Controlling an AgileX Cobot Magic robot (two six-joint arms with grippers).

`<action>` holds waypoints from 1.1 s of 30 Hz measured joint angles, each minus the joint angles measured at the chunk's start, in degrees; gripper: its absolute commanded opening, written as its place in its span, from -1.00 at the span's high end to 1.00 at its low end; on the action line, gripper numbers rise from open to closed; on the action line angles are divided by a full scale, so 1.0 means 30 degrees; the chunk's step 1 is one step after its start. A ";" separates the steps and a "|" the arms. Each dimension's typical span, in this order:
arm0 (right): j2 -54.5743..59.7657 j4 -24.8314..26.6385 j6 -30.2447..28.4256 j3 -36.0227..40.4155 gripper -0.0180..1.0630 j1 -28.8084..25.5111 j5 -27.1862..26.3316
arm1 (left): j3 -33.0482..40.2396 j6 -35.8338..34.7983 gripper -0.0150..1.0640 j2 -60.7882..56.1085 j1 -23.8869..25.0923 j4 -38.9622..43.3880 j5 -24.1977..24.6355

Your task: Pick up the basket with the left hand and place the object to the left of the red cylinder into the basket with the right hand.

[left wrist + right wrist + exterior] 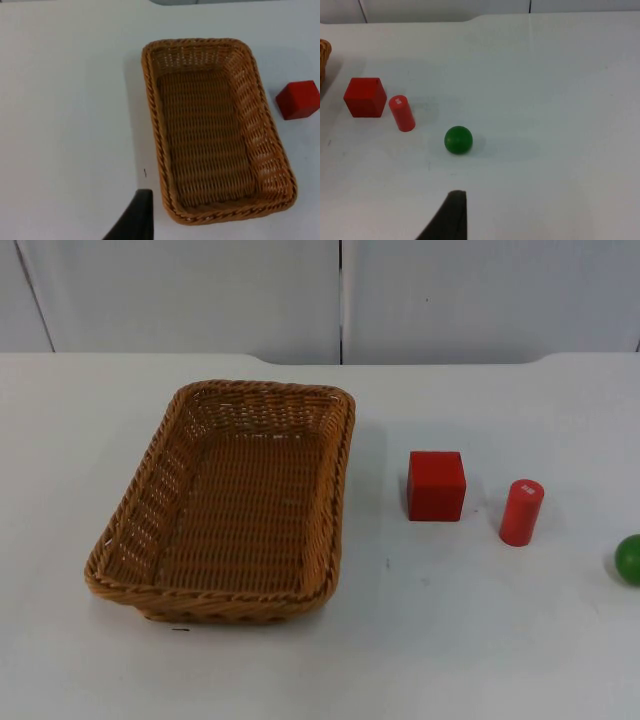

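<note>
A brown wicker basket (pixel 215 602) lies on the white table at the left, with nothing inside it. To its right a red cube (pixel 436 485) stands just left of a red cylinder (pixel 521 511). The left wrist view looks down on the basket (pixel 152 125) and the cube (pixel 298 100). My left gripper (pixel 136 217) hangs above the table just outside one corner of the basket, holding nothing. My right gripper (pixel 451 215) hovers well above the table, short of the cube (pixel 365 97) and the cylinder (pixel 402 113), and touches nothing.
A green ball (pixel 629 558) lies right of the cylinder at the picture's edge; in the right wrist view the ball (pixel 458 139) is the closest object to my right gripper. The grey partition wall (pixel 340 295) closes the table's far side.
</note>
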 measured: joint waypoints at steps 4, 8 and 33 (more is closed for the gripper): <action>0.0000 0.0000 0.0000 0.0000 -0.95 0.0000 0.0000 | 0.0000 0.0984 -0.97 0.2141 0.0000 -0.0681 -0.0870; 0.0000 0.0000 0.0000 0.0000 -0.95 0.0000 0.0000 | 0.0000 0.1316 -0.97 0.3807 0.0000 -0.0859 -0.1500; 0.0000 0.0000 0.0000 0.0000 -0.95 0.0000 0.0000 | -0.1838 0.5693 -0.97 1.4527 0.0000 -0.5200 -0.4007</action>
